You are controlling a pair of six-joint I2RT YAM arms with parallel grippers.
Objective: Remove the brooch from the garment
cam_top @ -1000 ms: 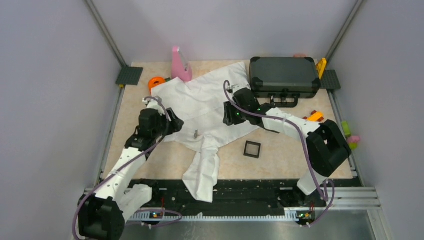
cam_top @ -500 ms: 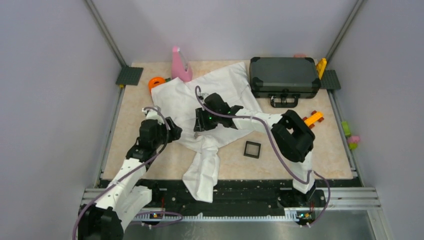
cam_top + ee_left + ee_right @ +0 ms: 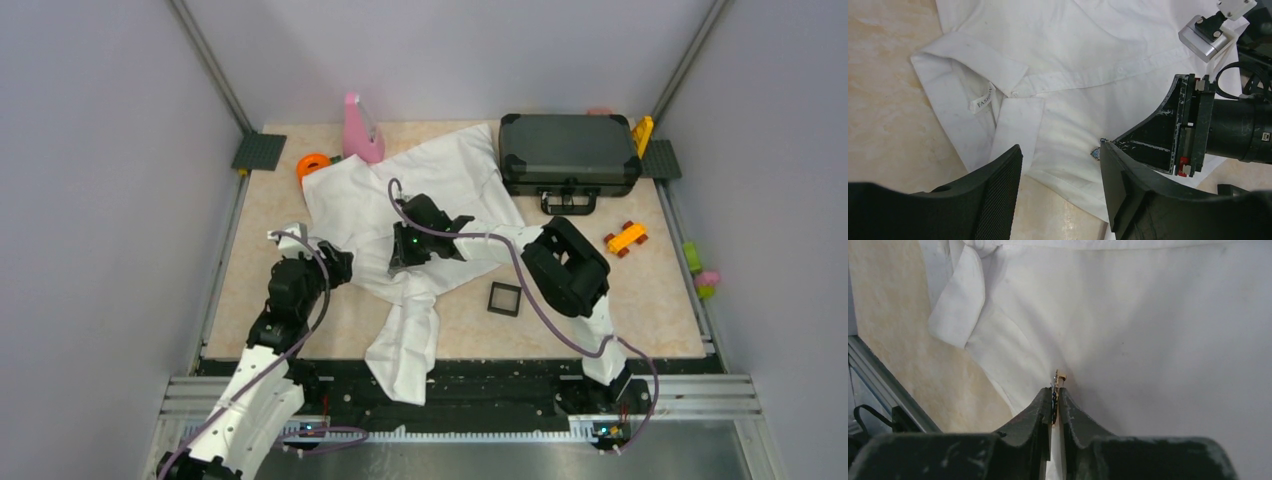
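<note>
On the beige worktop [image 3: 265, 215] the white garment [image 3: 440, 175] is spread out and its brooch [image 3: 1060, 375], near the middle, is pinched by the clenched right hand [image 3: 1056, 392], seemingly for pulling free, while the left hand [image 3: 1060, 160] is held released at 9 o'clock, likely to pin the cloth.

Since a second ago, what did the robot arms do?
The right claw swung left across the garment and pinched shut on the brooch. The left claw, open, pulled back a little toward its base. The black case and small black tray stayed put.
</note>
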